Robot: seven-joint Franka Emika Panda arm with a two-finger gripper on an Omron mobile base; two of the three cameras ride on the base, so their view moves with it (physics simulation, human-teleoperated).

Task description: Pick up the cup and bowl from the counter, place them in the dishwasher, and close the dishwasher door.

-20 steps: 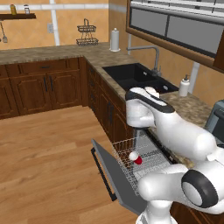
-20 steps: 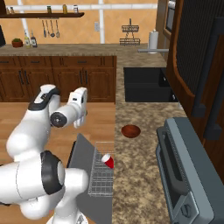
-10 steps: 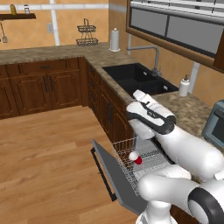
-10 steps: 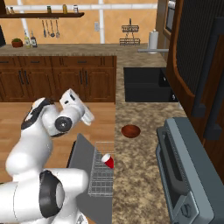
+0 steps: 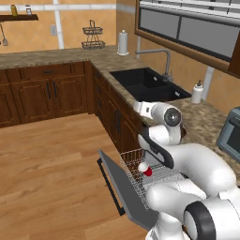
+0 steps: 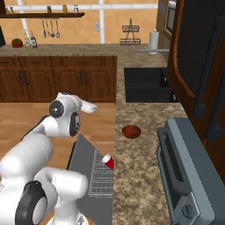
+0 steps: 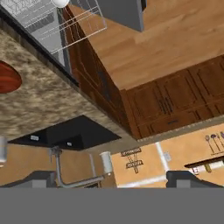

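The red cup [image 6: 107, 161] lies on its side in the white wire rack [image 6: 101, 175] of the dishwasher, also visible as the cup [image 5: 145, 169]. The dishwasher door [image 5: 124, 188] hangs open over the floor. The reddish-brown bowl [image 6: 131, 131] sits on the granite counter [image 6: 140, 154] beside the rack; in the hand view the bowl [image 7: 6, 77] is at the left edge. My gripper [image 7: 116, 181] is open and empty, its dark fingertips [image 7: 43, 179] far apart. It is held above the counter's front edge, left of the bowl, gripper [image 6: 92, 107].
A black sink [image 6: 147, 85] with a faucet [image 5: 164, 63] lies beyond the bowl. A grey toaster oven [image 6: 189, 176] stands on the counter to the right. A soap bottle [image 5: 197, 92] and paper towel roll [image 5: 123, 43] stand farther along. Wooden floor [image 5: 51, 159] spreads left of the door.
The arm has swung from above the rack towards the counter edge, and the hand has turned. The cup stays in the rack and the bowl stays on the counter.
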